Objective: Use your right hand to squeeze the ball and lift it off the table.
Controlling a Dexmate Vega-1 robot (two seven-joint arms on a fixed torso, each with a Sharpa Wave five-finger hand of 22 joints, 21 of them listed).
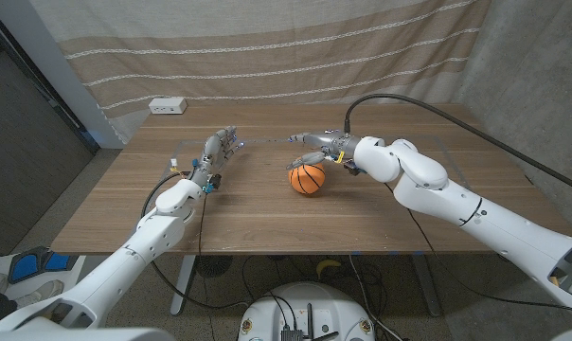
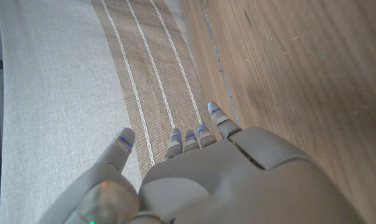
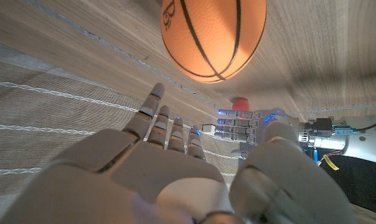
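An orange ball (image 1: 307,179) with black basketball lines sits on the wooden table (image 1: 267,223), near its middle. My right hand (image 1: 320,146) hovers just behind and above the ball, fingers spread, holding nothing. In the right wrist view the ball (image 3: 214,36) lies just beyond my right hand's (image 3: 175,174) outstretched fingertips (image 3: 155,99), with a gap between them. My left hand (image 1: 215,156) waits left of the ball with its fingers apart and nothing in it; the left wrist view shows my left hand (image 2: 194,180) pointing toward the curtain.
A white power strip (image 1: 168,106) lies at the table's far left edge. A striped beige curtain (image 1: 267,47) hangs behind the table. A black cable (image 1: 437,114) arcs over the right side from my right wrist.
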